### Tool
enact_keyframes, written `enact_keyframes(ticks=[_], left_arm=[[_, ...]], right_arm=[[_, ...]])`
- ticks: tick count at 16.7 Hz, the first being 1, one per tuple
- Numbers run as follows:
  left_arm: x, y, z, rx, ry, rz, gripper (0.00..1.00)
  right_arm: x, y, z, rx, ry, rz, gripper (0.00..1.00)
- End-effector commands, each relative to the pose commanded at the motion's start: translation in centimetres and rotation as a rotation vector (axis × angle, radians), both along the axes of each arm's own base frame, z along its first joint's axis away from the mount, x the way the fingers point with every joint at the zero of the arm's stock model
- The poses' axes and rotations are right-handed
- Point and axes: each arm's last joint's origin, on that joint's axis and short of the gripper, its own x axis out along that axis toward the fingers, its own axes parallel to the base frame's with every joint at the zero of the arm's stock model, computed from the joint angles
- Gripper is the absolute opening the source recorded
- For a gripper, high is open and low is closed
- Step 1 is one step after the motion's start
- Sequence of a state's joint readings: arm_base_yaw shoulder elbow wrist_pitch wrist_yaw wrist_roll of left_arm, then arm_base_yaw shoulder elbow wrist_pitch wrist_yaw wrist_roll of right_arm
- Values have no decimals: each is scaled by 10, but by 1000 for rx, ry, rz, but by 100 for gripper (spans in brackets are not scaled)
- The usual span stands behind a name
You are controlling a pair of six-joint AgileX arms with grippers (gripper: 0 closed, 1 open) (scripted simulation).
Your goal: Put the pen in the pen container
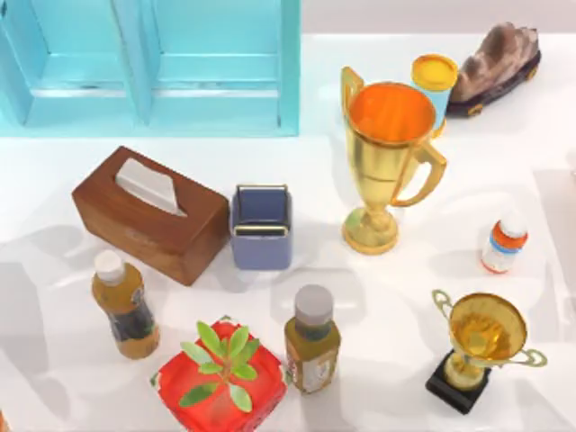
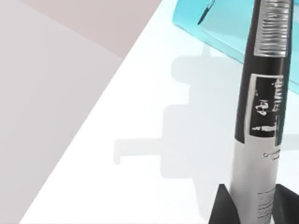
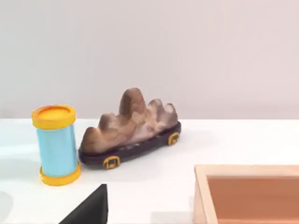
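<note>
Pen (image 2: 261,116): black and silver barrel, pinched low down between the two dark fingers (image 2: 223,205) of the left gripper (image 2: 252,207). Jaws pressed against the barrel on both sides. Barrel running straight out from the grip, far end toward a turquoise cabinet (image 2: 224,28). Held over the white table (image 2: 154,116), with a shadow on the table surface beside it.

Pen container (image 1: 261,229): small slate-blue box with gold rim and inner divider. Standing upright near the middle of the table in the top view. Placed between a wooden tissue box (image 1: 148,211) on its left, just beside it, and a large gold trophy (image 1: 387,153) on its right, apart from it.

Right gripper (image 3: 88,207): a dark wedge at the edge of the right wrist view, open or closed cannot be told. Near a light wooden tray (image 3: 247,193). Facing a light-blue cylinder with yellow rims (image 3: 56,144) and a brown rock ornament on a dark base (image 3: 131,126), the two just beside each other at the far right of the table.

Other stock, top view:
- Amber bottle with white cap (image 1: 126,306), front left, upright.
- Amber bottle with grey cap (image 1: 312,340), front centre, in front of the pen container.
- Red pot with green plant (image 1: 220,378), between the two amber bottles.
- Small white bottle with orange band (image 1: 504,243), right side.
- Small gold trophy on black base (image 1: 481,346), front right.
</note>
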State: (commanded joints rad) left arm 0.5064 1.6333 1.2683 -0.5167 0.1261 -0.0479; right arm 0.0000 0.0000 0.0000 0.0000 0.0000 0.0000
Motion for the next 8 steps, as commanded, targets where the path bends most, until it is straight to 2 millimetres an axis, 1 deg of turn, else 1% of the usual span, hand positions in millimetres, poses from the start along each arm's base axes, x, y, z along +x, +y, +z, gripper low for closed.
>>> enact_keyframes(ticks=[2, 4, 6, 8], left_arm=[[29, -40, 3, 180, -87, -54, 0], [53, -90, 4, 335, -193, -95, 0], [69, -147, 3, 456, -312, -121, 0], [73, -208, -2, 539, -433, -131, 0]], right_arm=[[0, 0, 0, 0, 0, 0, 100], [0, 0, 0, 0, 0, 0, 100], [0, 0, 0, 0, 0, 0, 100], [0, 0, 0, 0, 0, 0, 100]])
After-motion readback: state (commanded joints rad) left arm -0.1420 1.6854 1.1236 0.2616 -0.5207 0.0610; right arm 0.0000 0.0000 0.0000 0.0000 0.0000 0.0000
